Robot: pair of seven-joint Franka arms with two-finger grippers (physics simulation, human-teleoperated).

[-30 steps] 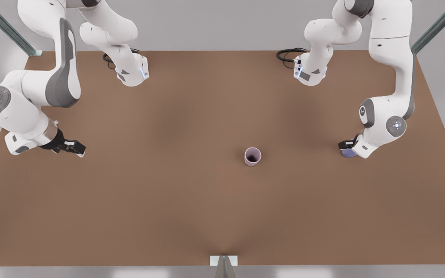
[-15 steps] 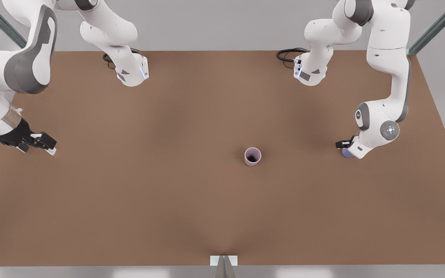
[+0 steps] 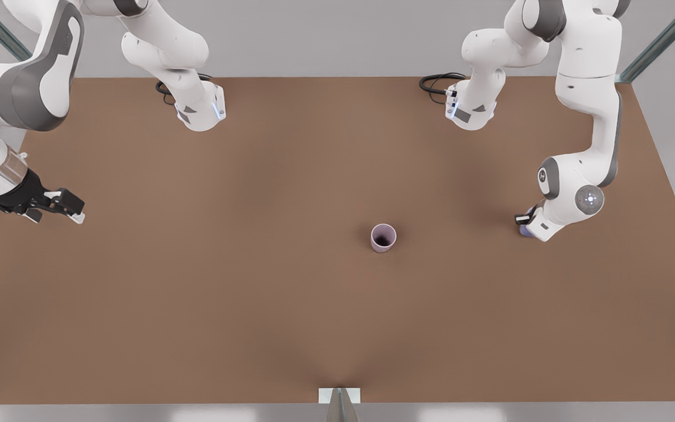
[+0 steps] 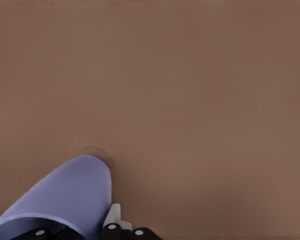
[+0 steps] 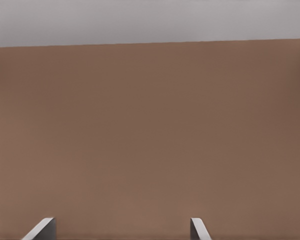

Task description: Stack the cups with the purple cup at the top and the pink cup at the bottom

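The left end effector (image 3: 525, 224), at the front view's right, was down at the purple cup (image 4: 65, 200) on the brown bench (image 3: 290, 305); whether it gripped could not be told. The pink cup (image 3: 383, 238) stood upright mid-bench, well apart. The right end effector (image 3: 71, 211) waited over the bench's opposite edge, fingers (image 5: 40, 230) spread. No writing was legible
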